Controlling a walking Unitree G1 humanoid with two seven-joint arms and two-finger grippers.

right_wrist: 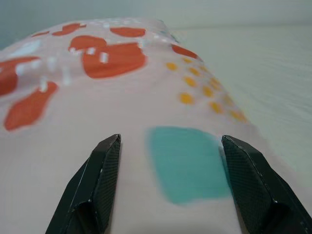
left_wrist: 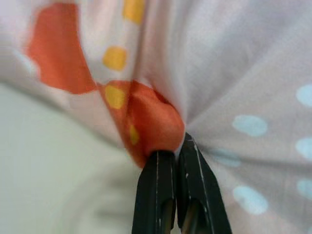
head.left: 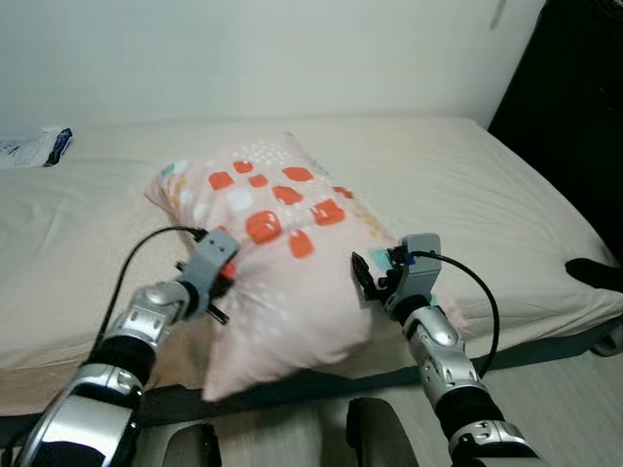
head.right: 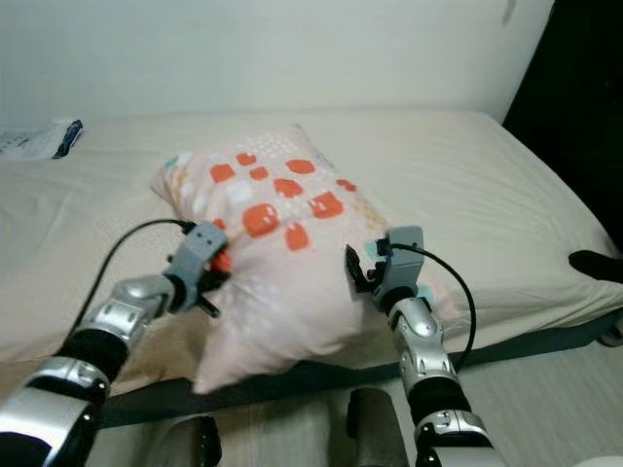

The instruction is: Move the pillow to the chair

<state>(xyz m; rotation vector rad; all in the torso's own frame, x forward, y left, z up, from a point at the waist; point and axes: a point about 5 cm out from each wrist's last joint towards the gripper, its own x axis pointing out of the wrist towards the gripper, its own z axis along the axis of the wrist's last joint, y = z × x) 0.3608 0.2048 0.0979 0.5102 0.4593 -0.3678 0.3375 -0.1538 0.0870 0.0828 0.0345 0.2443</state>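
Observation:
A pale pink pillow [head.left: 282, 263] with orange, white and teal patches lies on the bed, its near end drooping over the front edge. My left gripper [head.left: 226, 277] is at the pillow's left side, shut on a pinch of its orange-patterned fabric [left_wrist: 151, 122]. On the pillow's right side my right gripper [head.left: 370, 277] stands open. In the right wrist view its two fingers [right_wrist: 97, 175] straddle a teal patch [right_wrist: 187, 163] on the pillow.
The bed [head.left: 506, 195] with a beige sheet runs across the view, a white wall behind it. A white and blue packet [head.left: 34, 146] lies at the far left of the bed. A dark object [head.left: 594, 272] sits at the bed's right edge. Dark furniture [head.left: 574, 107] stands at the right.

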